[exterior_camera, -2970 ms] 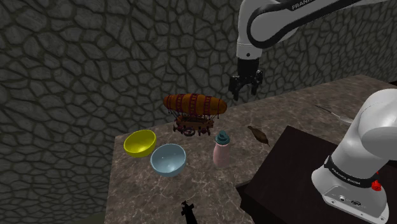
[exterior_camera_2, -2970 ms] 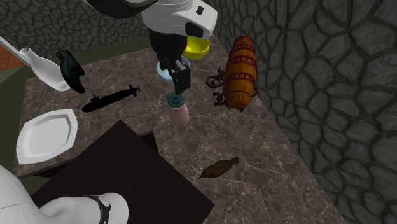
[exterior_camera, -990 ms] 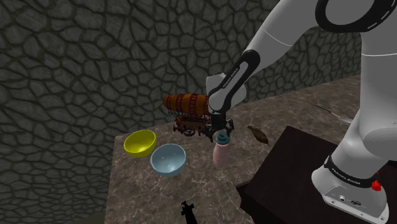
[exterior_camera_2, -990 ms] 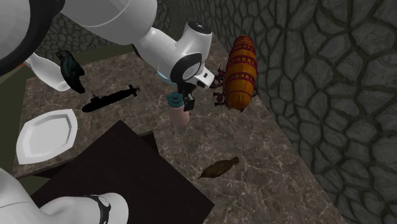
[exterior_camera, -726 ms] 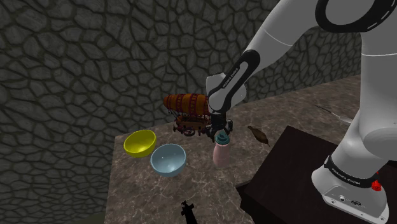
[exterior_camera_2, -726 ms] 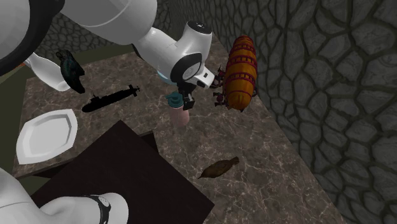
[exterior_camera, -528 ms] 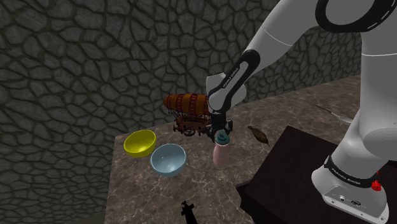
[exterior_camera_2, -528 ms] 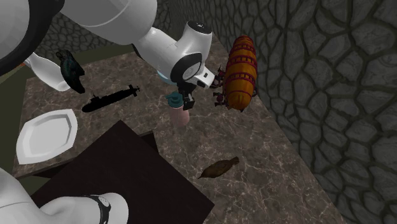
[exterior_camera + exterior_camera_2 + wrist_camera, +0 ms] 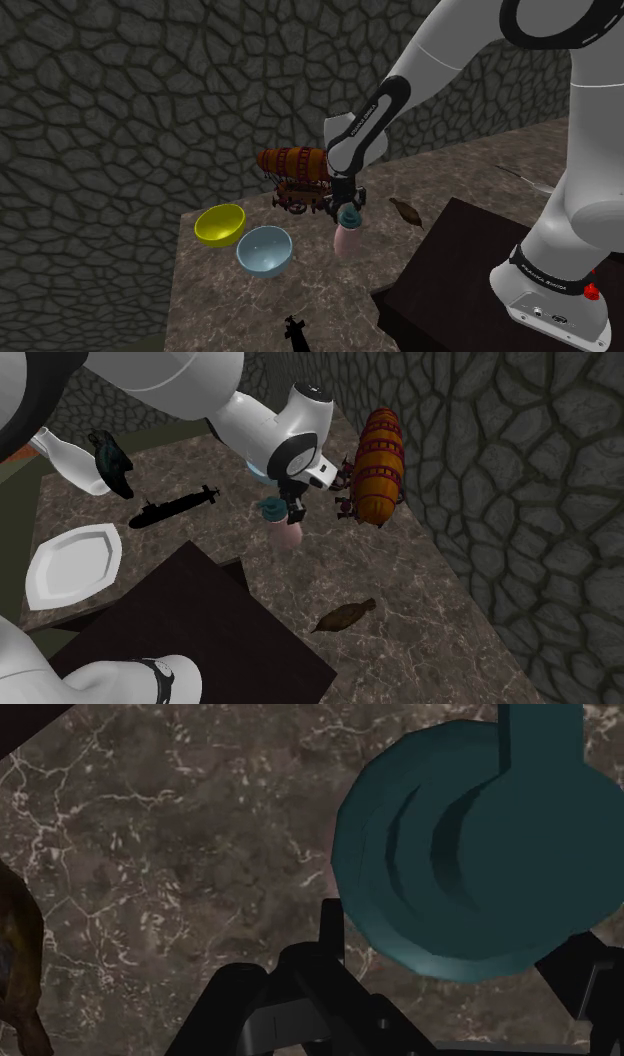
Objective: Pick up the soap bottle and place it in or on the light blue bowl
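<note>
One relation governs my next move: the light blue bowl (image 9: 264, 250) lies to the shoulder view's left of the soap bottle (image 9: 347, 238) and a little toward that camera. It is near the bottle but not touching it. My gripper (image 9: 348, 208) comes straight down onto the bottle from above. In the wrist view its two black fingers sit against opposite sides of the teal cap (image 9: 480, 854), so I judge them clamped on it. The pink body hangs upright beneath them, its long axis in line with my hand. I cannot tell whether its base has left the brown marbled table (image 9: 300, 300). The yellow bowl (image 9: 220, 224) sits just past the blue one on the far side, and the red airship model (image 9: 297, 165) stands behind the bottle. The carry should therefore rise, run left and stop short of the yellow rim.
</note>
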Controlling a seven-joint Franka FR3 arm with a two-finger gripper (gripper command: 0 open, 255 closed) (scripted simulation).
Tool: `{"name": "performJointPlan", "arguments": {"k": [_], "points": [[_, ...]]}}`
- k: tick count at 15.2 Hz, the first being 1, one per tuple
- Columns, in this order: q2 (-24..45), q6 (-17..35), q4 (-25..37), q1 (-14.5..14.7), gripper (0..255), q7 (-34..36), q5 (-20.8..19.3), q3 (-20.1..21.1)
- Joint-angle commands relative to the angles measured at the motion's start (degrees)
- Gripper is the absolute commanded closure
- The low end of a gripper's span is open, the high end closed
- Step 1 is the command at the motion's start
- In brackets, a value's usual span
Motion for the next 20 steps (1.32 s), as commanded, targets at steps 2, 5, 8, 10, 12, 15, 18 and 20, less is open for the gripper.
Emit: {"name": "performJointPlan", "arguments": {"k": [2, 5, 8, 10, 12, 15, 18, 20], "points": [[-2.0, -1.9, -0.1, 0.0, 255, 0.2, 0.0, 0.0], [-4.1, -3.8, -0.2, -0.1, 255, 0.5, -0.1, 0.0], [-6.1, -5.9, -0.2, -0.1, 255, 0.7, -0.1, 0.0], [-7.4, -7.3, -0.1, -0.2, 255, 0.9, -0.2, 0.0], [-8.7, -8.7, 0.0, -0.2, 255, 1.0, -0.2, 0.0], [-10.5, -10.8, 0.3, -0.2, 255, 1.3, -0.2, 0.0], [-12.3, -12.9, 0.7, -0.3, 255, 1.5, -0.3, 0.0], [-13.4, -14.4, 1.0, -0.3, 255, 1.6, -0.3, 0.0]]}}
